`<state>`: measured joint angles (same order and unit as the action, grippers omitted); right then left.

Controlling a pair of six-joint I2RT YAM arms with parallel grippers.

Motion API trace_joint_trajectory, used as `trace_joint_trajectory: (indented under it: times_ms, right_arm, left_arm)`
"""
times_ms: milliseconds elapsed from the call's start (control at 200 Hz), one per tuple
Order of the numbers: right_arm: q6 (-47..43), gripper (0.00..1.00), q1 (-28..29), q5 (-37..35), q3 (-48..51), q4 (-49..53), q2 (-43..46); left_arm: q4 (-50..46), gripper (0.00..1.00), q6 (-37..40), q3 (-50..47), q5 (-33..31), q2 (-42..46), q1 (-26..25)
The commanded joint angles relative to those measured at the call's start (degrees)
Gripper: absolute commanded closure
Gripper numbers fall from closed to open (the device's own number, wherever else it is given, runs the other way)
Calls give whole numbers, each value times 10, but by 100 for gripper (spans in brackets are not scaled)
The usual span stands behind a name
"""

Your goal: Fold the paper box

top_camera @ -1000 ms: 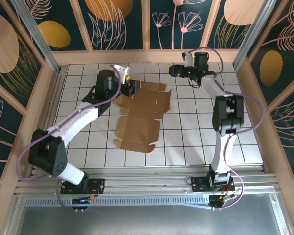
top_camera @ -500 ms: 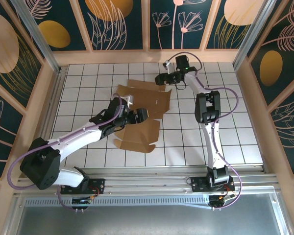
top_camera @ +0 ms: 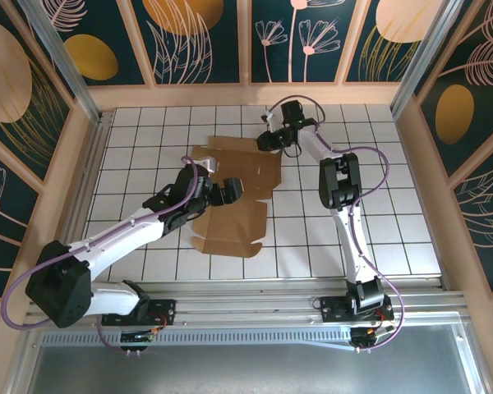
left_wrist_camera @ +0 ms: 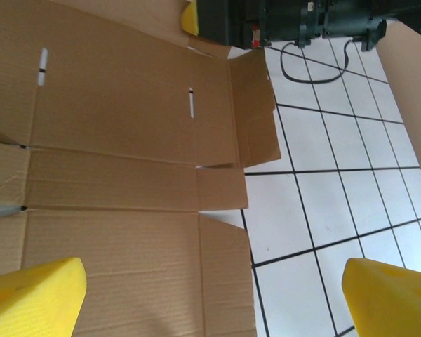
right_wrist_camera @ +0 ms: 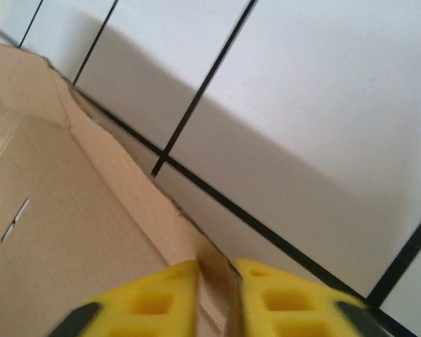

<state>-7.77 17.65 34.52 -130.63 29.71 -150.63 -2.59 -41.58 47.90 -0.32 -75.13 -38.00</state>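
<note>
The paper box (top_camera: 234, 193) lies unfolded and flat on the white-tiled table (top_camera: 353, 222), left of the table's middle and toward its far side. Its creases and slots face up.

The main risk, as I judge it, is at the far edge of the box. The right gripper (top_camera: 263, 141) is taking only a thin bite on the rim of a flap there, and nothing pins the rest of the sheet down. If that arm lifts or pulls now, the whole light sheet could slide or swing across the tiles instead of bending at its crease. The flap could also slip out of the pads, or the kraft board could buckle or tear beside the grip, because the hold is so close to the edge. A fold started this way may also land off the scored line.

The right jaws are still closing on that flap. In the right wrist view, the two yellow fingertips (right_wrist_camera: 168, 295) nearly meet, with the raised cardboard edge sandwiched between them.

The left gripper (top_camera: 230, 191) hangs over the middle of the box with its jaws released and spread wide. In the left wrist view its yellow fingertips (left_wrist_camera: 35, 295) sit at opposite corners, one over cardboard and one over bare tile. They hold nothing and seem clear of the sheet.
</note>
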Motion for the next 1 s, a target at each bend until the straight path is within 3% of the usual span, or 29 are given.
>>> trace_joint_trajectory:
  times_ms: [0,90,235,420,611,701,791,991]
  right_arm:
    - [-27,90,18,-32,38,-23,67]
    - [-64,94,34,-74,117,-68,139]
    - [-117,99,61,-157,282,-187,272]
    - [-158,100,70,-181,459,-346,416]
    - [-233,100,71,-170,643,-568,526]
    - [-253,100,72,-164,703,-651,552]
    - [-267,100,71,-156,715,-655,561]
    - [-301,100,71,-124,742,-642,578]
  left_arm:
    - [-34,5,26,29,-66,16,4]
    - [-42,5,81,68,-115,20,14]
    - [28,3,248,103,-151,28,42]
    - [219,1,549,61,-80,36,77]
    - [237,1,915,63,47,-18,89]
    - [201,1,965,110,121,-68,115]
    - [167,1,996,158,200,-116,136]
    - [89,1,1100,257,241,-215,141]
